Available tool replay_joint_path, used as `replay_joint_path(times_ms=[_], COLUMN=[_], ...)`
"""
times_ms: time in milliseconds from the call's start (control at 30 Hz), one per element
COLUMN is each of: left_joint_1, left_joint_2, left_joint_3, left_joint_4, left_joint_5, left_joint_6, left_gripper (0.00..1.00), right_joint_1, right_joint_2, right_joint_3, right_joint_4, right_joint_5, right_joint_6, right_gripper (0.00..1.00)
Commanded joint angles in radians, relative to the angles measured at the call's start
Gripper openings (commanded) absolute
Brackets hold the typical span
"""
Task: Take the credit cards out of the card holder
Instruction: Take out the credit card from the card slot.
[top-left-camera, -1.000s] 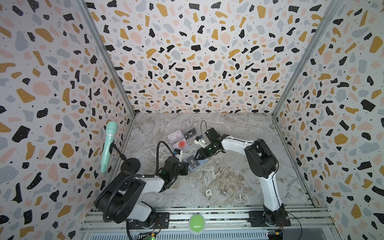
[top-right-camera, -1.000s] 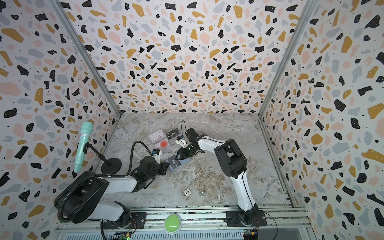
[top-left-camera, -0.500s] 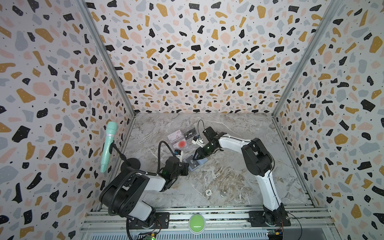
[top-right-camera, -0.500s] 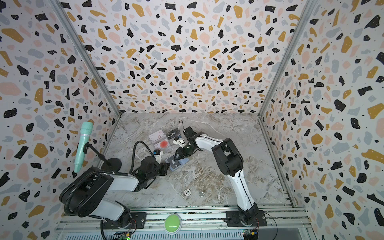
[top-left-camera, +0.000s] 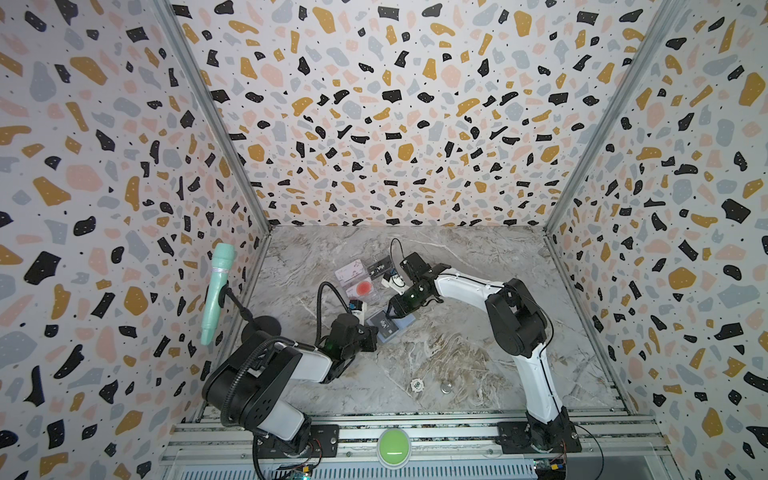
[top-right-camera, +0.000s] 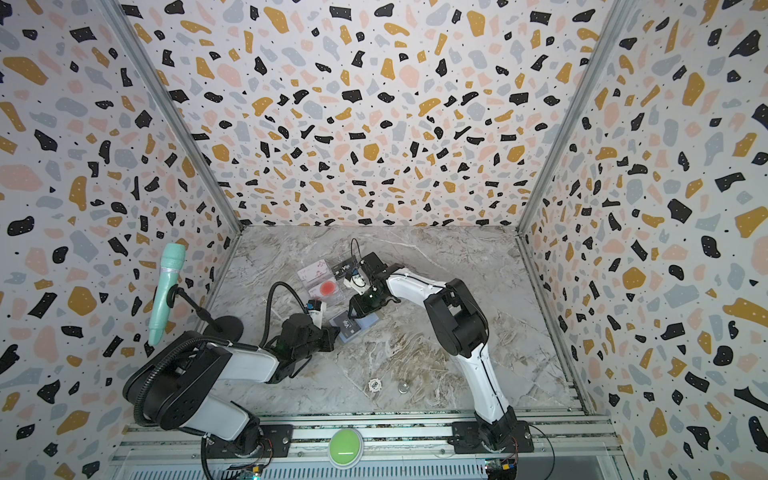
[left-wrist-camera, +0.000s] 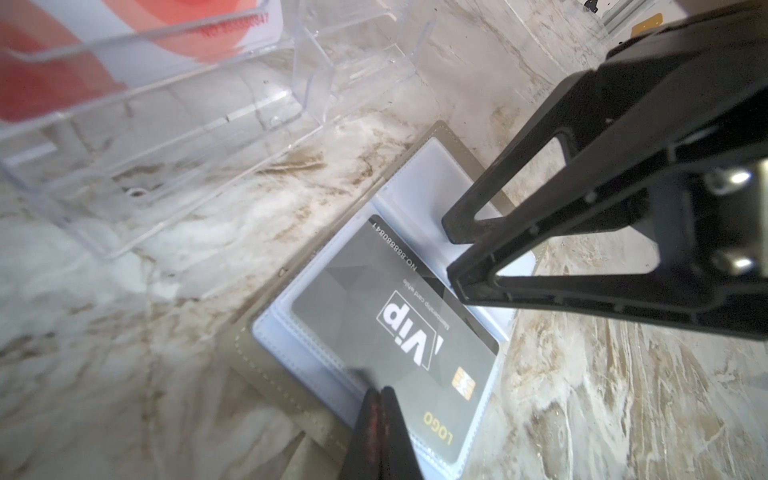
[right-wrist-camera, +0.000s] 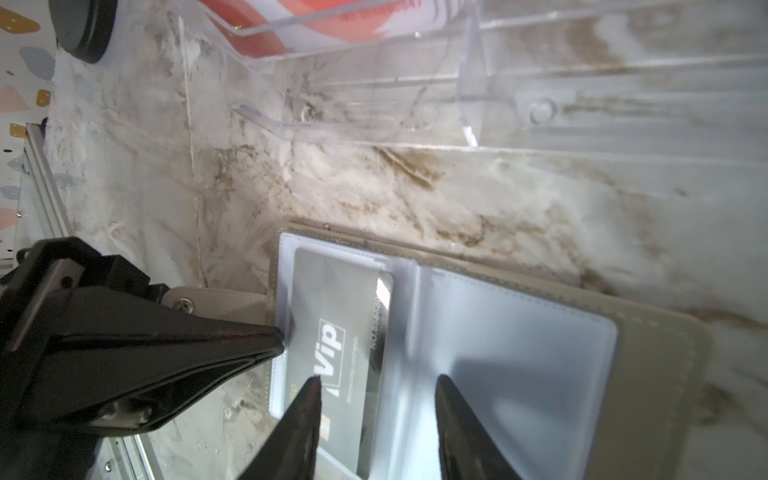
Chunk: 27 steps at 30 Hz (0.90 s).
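Directly under right gripper (right-wrist-camera: 378, 377), card holder (right-wrist-camera: 519, 332)

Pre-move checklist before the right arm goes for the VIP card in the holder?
1. The card holder lies open and flat: ok.
2. The VIP card is out of its sleeve: not ok, mostly inside.
3. The right gripper is open above the holder, one fingertip at the card: ok.
4. The left gripper is shut at the holder's edge: ok.
5. It actually pins the holder down: cannot tell.
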Motion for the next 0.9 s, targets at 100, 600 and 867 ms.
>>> replay_joint_path(times_ms=[100, 600, 867], left_joint_1=[-0.003, -0.003, -0.004], left_joint_2=[0.018, 0.026, 0.030], left_joint_3=[-0.013, -0.016, -0.022], left_joint_4=[0.018, 0.021, 0.024], left_joint_5=[-0.006, -0.009, -0.012], left_joint_6=[0.010, 0.014, 0.016], left_gripper=[0.05, 0.05, 0.04], right_joint_1=[-0.001, -0.001, -0.005], right_joint_2=[-0.044, 0.044, 0.062], right_joint_3=[0.009, 0.047, 0.051], right_joint_4=[-0.010, -0.039, -0.042], right_joint_5=[-0.062, -0.132, -0.131], right_joint_6=[-0.009, -0.009, -0.011], right_gripper=[0.46, 0.45, 0.45])
